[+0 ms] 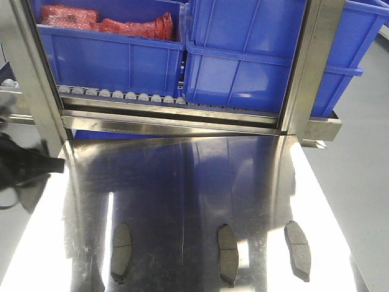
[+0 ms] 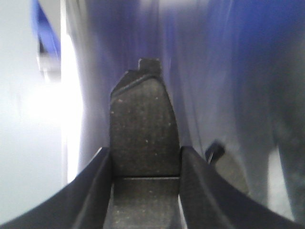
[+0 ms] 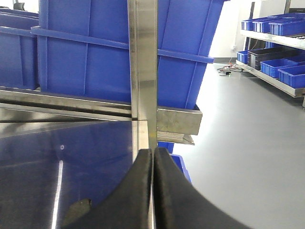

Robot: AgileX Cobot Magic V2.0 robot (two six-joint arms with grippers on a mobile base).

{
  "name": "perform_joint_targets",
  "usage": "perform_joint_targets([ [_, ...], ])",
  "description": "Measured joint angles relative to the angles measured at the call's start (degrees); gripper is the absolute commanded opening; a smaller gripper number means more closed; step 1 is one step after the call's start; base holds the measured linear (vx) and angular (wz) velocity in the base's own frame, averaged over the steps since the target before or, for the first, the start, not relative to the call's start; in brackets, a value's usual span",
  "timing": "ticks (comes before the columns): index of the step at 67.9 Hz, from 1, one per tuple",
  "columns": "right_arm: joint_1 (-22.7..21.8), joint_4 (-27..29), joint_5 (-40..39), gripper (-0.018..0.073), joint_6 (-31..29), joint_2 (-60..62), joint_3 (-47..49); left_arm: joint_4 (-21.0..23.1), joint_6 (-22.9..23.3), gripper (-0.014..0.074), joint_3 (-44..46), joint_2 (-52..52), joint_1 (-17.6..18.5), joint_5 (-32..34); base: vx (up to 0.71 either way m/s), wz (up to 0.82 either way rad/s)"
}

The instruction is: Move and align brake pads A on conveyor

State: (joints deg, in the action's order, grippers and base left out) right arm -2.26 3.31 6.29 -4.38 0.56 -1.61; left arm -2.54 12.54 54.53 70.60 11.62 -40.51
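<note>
So the left end effector (image 2: 144, 150) has its fingers (image 2: 95, 188) snug against both long edges of one brake pad (image 2: 143, 109). It's pinching it right around the cross groove, with the notched end poking out ahead of the tips. It's off the table (image 1: 182, 176) now. The right end effector (image 3: 152, 191) is pressed together on nothing, with a steel post (image 3: 143, 71) straight ahead of it. Three more brake pads (image 1: 227, 254) lie flat in a loose row on the table in the front view, well apart, and only the left end effector shows there. The conveyor is in the front view, under the blue bins, so it lies ahead of the left one. My take for this step: keep the squeeze centred so the pad doesn't pivot, keep it raised and hold it level. Also watch the dark blurry thing (image 2: 215, 151) just right of the right-hand finger, probably another pad. Steel's slick, so a dragged pad will skate.
</note>
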Motion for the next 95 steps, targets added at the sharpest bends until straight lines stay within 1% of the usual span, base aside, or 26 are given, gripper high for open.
perform_joint_targets([
  [9,0.0,0.0,0.0,-0.0007,0.0,0.0,0.0,-2.0,-0.4,-0.0008,-3.3,-8.9,0.0,3.8,0.0,0.0],
  [20,0.0,0.0,0.0,-0.0007,0.0,0.0,0.0,-2.5,-2.6,-0.0008,-10.1,-19.5,0.0,7.7,0.0,0.0],
  [36,0.0,0.0,0.0,-0.0007,0.0,0.0,0.0,-2.5,-3.1,-0.0008,-19.5,-35.5,0.0,8.2,0.0,0.0],
  [43,0.0,0.0,0.0,-0.0007,0.0,0.0,0.0,-2.6,-4.5,-0.0008,-22.7,-42.4,0.0,8.2,0.0,0.0],
  [54,0.0,0.0,0.0,-0.0007,0.0,0.0,0.0,-2.6,-6.7,-0.0008,-26.3,-50.0,0.0,7.4,0.0,0.0],
  [68,0.0,0.0,0.0,-0.0007,0.0,0.0,0.0,-2.6,-7.3,-0.0008,-27.4,-54.6,0.0,4.8,0.0,0.0],
  [80,0.0,0.0,0.0,-0.0007,0.0,0.0,0.0,-3.5,-7.3,-0.0006,-27.4,-54.8,0.0,4.2,0.0,0.0],
  [95,0.0,0.0,0.0,-0.0007,0.0,0.0,0.0,-3.5,-7.3,-0.0007,-27.4,-54.8,0.0,4.2,0.0,0.0],
])
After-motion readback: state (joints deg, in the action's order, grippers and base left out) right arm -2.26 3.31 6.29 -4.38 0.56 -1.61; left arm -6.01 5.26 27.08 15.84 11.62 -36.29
